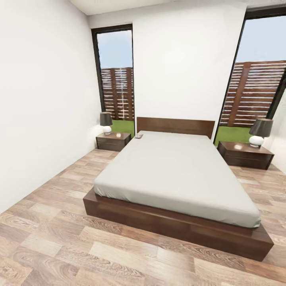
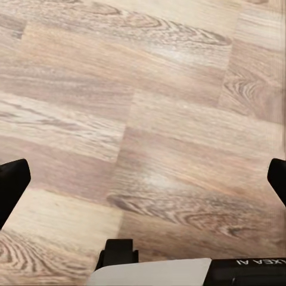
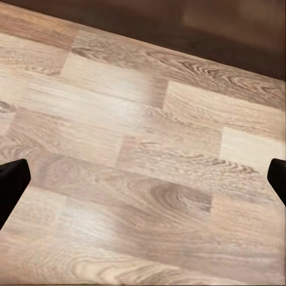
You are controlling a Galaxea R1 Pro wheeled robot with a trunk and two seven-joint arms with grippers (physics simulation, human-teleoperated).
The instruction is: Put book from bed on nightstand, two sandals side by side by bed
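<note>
Book (image 1: 138,136) lay far ahead at bed's (image 1: 178,174) head corner by left nightstand (image 1: 113,141); your left gripper (image 2: 143,179) and right gripper (image 3: 143,179), both spread wide, held nothing.

Small dark book (image 1: 138,136) flat on grey bed (image 1: 178,171), head corner nr left nightstand (image 1: 113,141).

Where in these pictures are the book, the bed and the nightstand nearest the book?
book (image 1: 138,136): head view, its dark cover, at the mattress's far left corner.
bed (image 1: 174,171): head view, middle of the grey mattress.
left nightstand (image 1: 113,142): head view, its drawer front.
</note>
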